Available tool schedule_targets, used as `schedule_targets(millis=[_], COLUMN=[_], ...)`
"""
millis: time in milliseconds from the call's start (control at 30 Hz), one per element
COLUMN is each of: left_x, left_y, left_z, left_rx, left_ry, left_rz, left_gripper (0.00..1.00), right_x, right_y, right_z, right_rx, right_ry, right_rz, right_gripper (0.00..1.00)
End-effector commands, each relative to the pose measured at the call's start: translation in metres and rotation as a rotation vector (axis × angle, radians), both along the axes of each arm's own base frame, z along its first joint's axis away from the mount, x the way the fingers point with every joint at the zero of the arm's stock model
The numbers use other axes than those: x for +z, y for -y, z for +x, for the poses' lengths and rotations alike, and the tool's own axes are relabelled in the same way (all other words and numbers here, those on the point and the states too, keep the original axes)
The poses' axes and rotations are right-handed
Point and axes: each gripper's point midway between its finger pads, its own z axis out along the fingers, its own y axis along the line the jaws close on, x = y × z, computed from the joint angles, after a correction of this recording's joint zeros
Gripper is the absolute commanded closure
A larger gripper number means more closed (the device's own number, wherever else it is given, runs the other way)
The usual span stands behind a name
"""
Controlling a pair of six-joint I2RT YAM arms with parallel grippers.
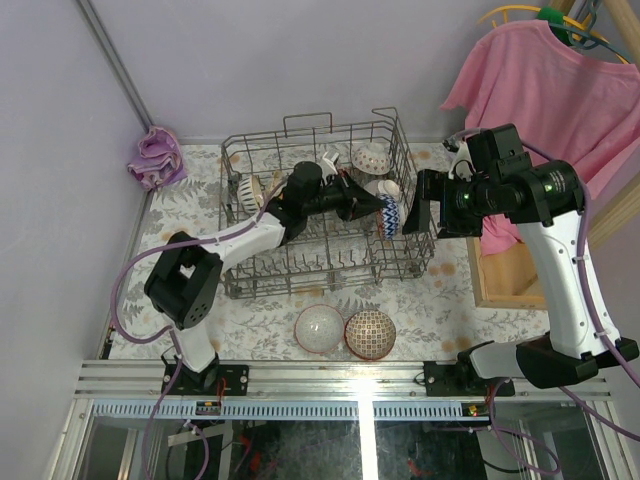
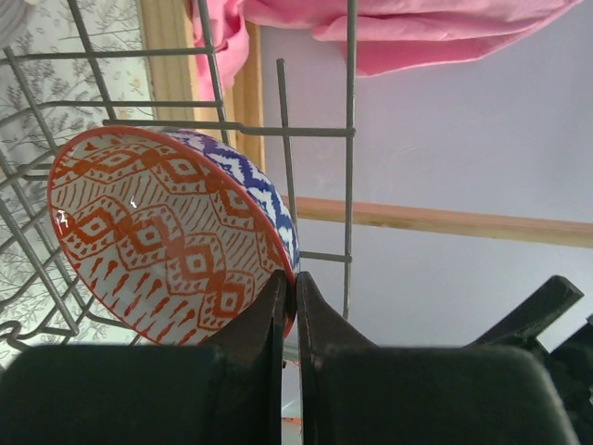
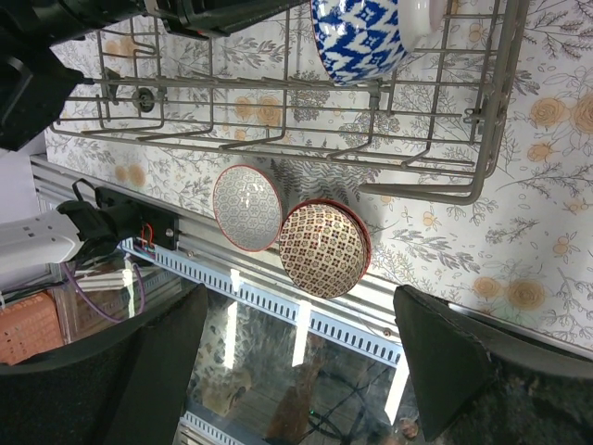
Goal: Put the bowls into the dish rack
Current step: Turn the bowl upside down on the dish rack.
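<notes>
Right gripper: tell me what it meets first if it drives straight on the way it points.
Probably the red-patterned bowl on the table, centred ahead of the right gripper, jaws open; depth is unclear.

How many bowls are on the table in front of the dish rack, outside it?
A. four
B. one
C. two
C: only the grey-patterned bowl and the red-patterned bowl lie there, side by side on the table before the dish rack; the blue bowl in the left hand is inside the rack.
</notes>
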Motion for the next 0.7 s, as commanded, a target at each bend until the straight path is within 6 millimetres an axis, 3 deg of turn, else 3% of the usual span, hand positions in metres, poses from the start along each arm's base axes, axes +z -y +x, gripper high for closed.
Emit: schedule_targets(millis=[0,167,367,667], left_x=[0.077,0.074,0.058,0.026], left_y=[-0.004,-0.002,-0.003,0.007], left_z=[-0.015,-0.015,-0.022,-0.029], left_rx=[-0.052,-0.057,-0.074,-0.095], left_ry=[0.189,0.214,0.209,0.190], left_rz=[-0.242,-0.314,-0.422,-0.387], left_gripper=[1.00,1.00,1.00,1.00], right_x=[0.009,0.008,0.006,0.006], right_y=[0.001,0.000,0.000,0.002], right_z=[-0.005,-0.007,-0.010,-0.017], right_rx=[0.059,0.066,0.066,0.056], right_ry=[0.035,0.028,0.019,0.016], right_rz=[0.002,0.008,0.012,0.021], right_gripper=[0.11,0.11,0.11,0.11])
